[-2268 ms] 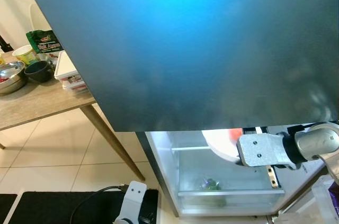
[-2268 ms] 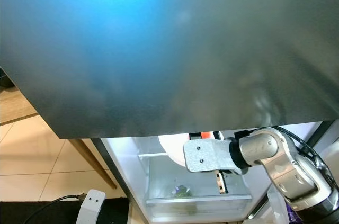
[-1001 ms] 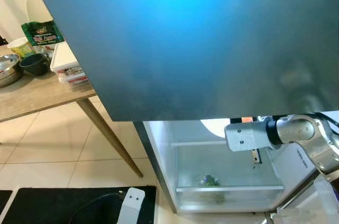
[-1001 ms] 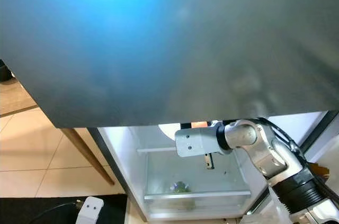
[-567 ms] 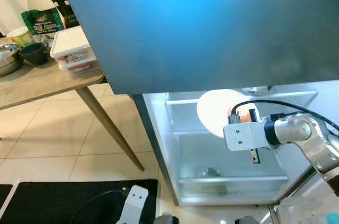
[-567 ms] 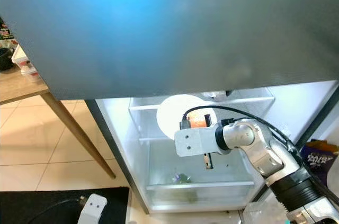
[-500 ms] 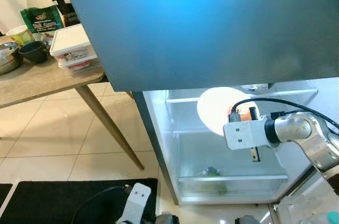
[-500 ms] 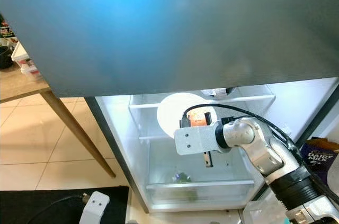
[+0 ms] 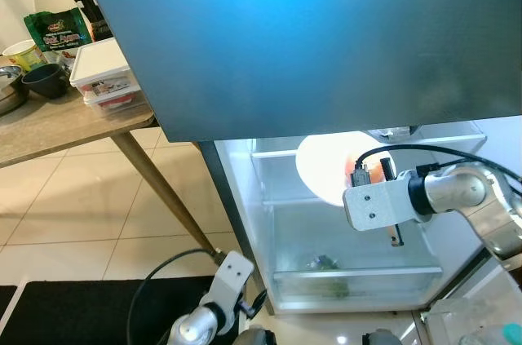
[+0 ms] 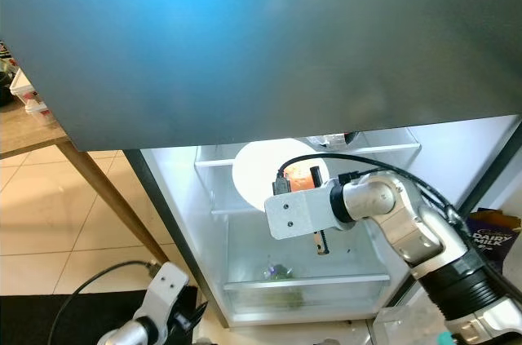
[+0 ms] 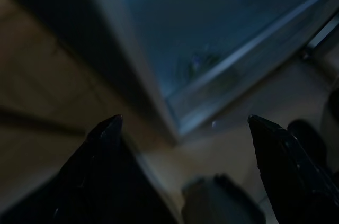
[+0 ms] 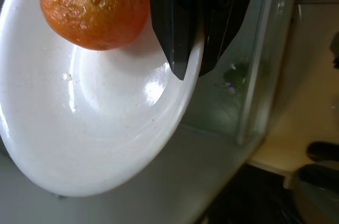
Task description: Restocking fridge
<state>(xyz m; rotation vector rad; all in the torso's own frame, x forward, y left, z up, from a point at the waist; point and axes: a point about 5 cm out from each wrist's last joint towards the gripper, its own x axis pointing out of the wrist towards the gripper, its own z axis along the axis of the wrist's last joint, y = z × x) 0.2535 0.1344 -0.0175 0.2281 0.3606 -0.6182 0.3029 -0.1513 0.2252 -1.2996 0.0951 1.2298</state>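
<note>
Right tool: closed on the rim of a white plate, fingers pinching its edge; plate held at the mouth of the open fridge, level with the upper shelf. Tomato resting on plate, touching the rim just beside the fingers. Plate lies ahead of and left of the right wrist, face roughly level, slight tilt not ruled out. Shelf lies directly beyond the plate, further into the fridge; judged next move a straight push inward. Risk judged: tomato rolling if plate tips.

Below: clear drawer with some greens inside. Dark door panel overhead.

Left tool: open, fingers spread, low near the floor at the fridge's left foot, moving.

Room: table far left carrying box, bowl, bag; tiled floor.
</note>
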